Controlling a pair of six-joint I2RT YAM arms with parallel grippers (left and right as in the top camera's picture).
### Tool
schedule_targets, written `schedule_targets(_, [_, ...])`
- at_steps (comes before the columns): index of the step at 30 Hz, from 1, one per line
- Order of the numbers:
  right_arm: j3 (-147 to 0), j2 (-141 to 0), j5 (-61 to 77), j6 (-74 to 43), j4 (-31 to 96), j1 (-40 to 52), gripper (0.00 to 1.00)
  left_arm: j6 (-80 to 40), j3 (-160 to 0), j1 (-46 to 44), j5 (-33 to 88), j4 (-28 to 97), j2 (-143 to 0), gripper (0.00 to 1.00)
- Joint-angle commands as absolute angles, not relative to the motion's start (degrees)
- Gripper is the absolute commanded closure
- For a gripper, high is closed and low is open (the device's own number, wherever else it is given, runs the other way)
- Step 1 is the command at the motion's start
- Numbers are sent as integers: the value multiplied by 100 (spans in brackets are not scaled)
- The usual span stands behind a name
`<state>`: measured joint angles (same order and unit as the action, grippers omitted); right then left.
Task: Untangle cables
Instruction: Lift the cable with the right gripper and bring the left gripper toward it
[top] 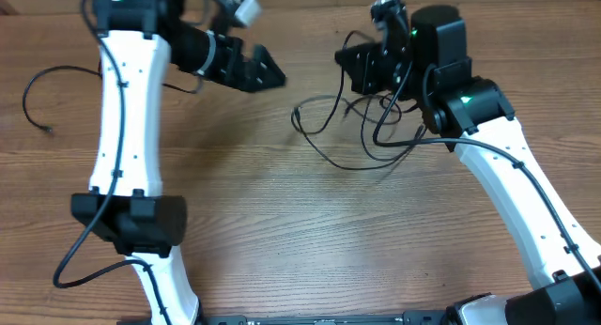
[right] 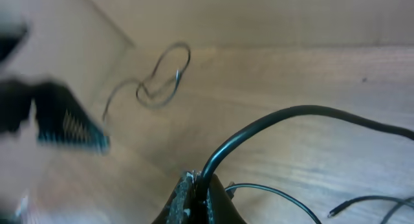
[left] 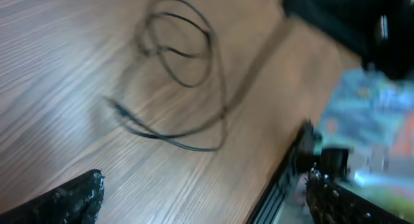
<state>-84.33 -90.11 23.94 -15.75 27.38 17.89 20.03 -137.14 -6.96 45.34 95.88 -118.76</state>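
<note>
Wooden table (top: 282, 222) from above, bare grain over most of it. Far behind the left jaws, beyond the arm, a lone cable (top: 33, 90) lying in an open arc, well apart from the rest; judged as 1 cord already freed. Left gripper (top: 255, 69) spread wide and empty, aimed at the right gripper (top: 344, 62) across a strip of bare wood. Just below and behind the right jaws, the cable tangle (top: 362, 137), with loops crossing one another; judged not yet parted, so most of the work left. Cannot count its strands.

From the left wrist, blurred table grain. Fingers (left: 71, 198) at the 2 bottom corners, far apart, nothing between them. Ahead of these open jaws and a little left, well apart from them, the cable tangle again: several stacked loops with a tail running out to the left. Beyond it, upper right, the dark bulk of the right arm (left: 349, 23).

From the right wrist, pale wood in soft focus. Jaws pressed together at the bottom edge, pinching a black strand that rises from the tips and arcs off to the right; probably part of the tangle, though not certain. Just right of the jaws, 2 more thin strands. Far ahead, a small loop, likely the lone cable. Ahead and left, the left gripper as a dark blur.

No container in any of the 3 views.
</note>
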Motion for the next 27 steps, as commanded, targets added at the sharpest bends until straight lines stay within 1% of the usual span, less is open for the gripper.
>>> schedule_targets(1, [-8602,-8884,2333,-2412,2532,1542,96,2880,-13708,-1133,4493,9612,-11909,0])
schedule_targets(5, [-8602,-8882,2910,-2869,2512,1326,96,2867,-13705,-1441,4025,9445,-11909,0])
schedule_targets(9, [-8602,-8882,3288,-3330,2506,1160,96,2711,-13697,-1691,3946,9083,-11937,0])
schedule_targets(15, [-8602,-8877,4171,-3671,2246,961,96,1833,-13522,-2029,3146,8167,-12036,1])
schedule_targets(21, [-8602,-8877,4252,-3778,1833,825,96,1599,-12925,-2314,3131,7321,-12064,0])
schedule_targets(25, [-8602,-8877,4261,-4117,1564,698,96,1140,-12258,-2445,3131,6654,-12064,0])
schedule_targets(26, [-8602,-8877,4257,-4115,1509,687,96,1055,-12119,-2453,3131,6528,-12064,7])
schedule_targets(27, [-8602,-8877,4254,-4115,1455,670,96,941,-11946,-2458,3133,6375,-12064,21])
